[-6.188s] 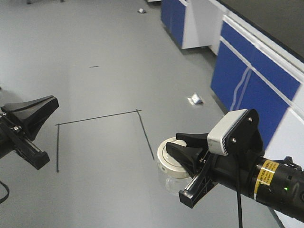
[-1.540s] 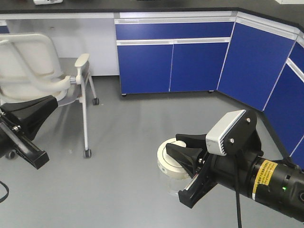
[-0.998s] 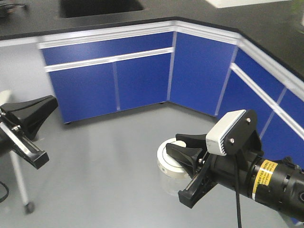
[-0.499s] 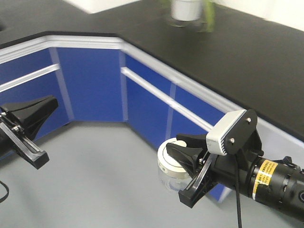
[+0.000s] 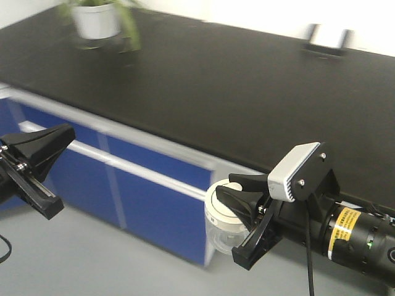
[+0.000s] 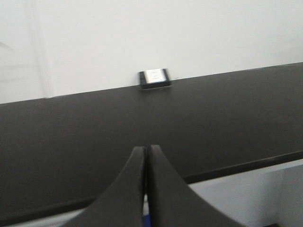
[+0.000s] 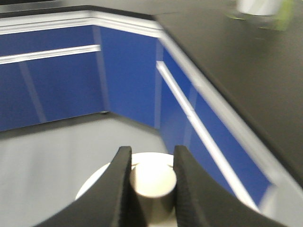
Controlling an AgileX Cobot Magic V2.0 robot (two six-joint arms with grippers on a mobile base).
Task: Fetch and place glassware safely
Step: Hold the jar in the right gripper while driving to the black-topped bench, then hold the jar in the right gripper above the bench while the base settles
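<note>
The glassware (image 5: 223, 223) is a small clear jar with a cream-white lid, hanging in the air in front of the blue cabinets. My right gripper (image 5: 231, 190) is shut on the lid's central knob (image 7: 152, 182), its two black fingers (image 7: 122, 184) pressing the knob from both sides. The jar's glass body shows only in the front view, below the lid. My left gripper (image 5: 62, 132) is at the left of the front view with nothing in it; in the left wrist view my left gripper (image 6: 145, 150) has its jaws pressed together, pointing at the black countertop (image 6: 94, 132).
A long black countertop (image 5: 203, 80) runs over blue cabinets (image 5: 148, 203) with white trim. A potted plant (image 5: 99, 21) stands at its far left and a white-and-black socket box (image 5: 327, 38) at the back wall. Grey floor (image 5: 74, 265) lies below.
The whole view has swung: floor, then a chair and cabinets, now the countertop fills the scene. Both grippers keep the same pose, and the right one still holds the jar.
</note>
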